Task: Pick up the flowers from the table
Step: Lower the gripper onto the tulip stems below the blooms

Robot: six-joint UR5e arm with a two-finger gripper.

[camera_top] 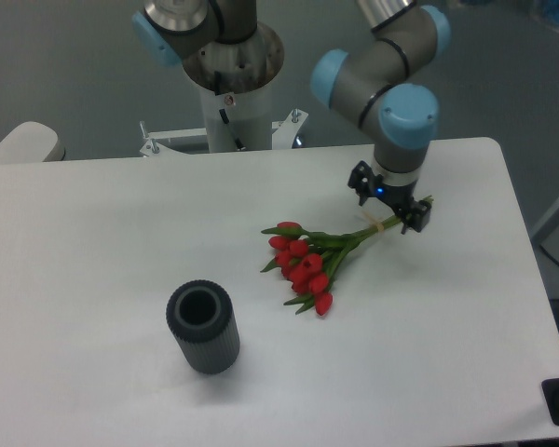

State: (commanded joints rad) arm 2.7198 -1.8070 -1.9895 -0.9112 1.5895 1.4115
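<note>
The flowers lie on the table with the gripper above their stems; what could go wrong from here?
The gripper hangs over the thin stem end of the flowers, so closing off-centre may miss them. Held at the stems, the heavy red heads may droop or swing. Descending too far could hit the table.

Grey arm with blue joint caps reaching down from upper right, wrist pointing downward, black claw (388,200) low over the table (93,242), fingers spread apart, holding nothing, a small blue light on its body
</note>
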